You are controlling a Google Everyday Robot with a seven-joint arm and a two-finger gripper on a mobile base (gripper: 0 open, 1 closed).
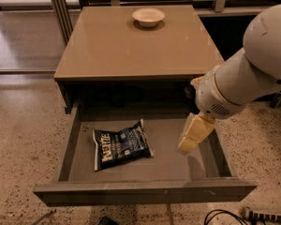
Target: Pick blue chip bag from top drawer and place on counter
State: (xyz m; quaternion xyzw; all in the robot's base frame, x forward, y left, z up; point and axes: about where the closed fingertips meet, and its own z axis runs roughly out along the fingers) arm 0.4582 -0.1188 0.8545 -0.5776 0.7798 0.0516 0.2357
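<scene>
The gripper [189, 142] hangs over the right half of the drawer [131, 193]. The chip bag [122, 144] lies flat to its left, well apart, long axis roughly left-right. Whether the gripper is open cannot be told.

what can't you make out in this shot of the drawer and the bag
Camera view only:
Rear of the top drawer: dark shadow under the counter.
Small print on the blue chip bag: too small to read.
Drawer's right wall: partly hidden by the gripper, which hangs over the drawer's right side, apart from the bag.
Arm: cut off by the right edge.
</scene>
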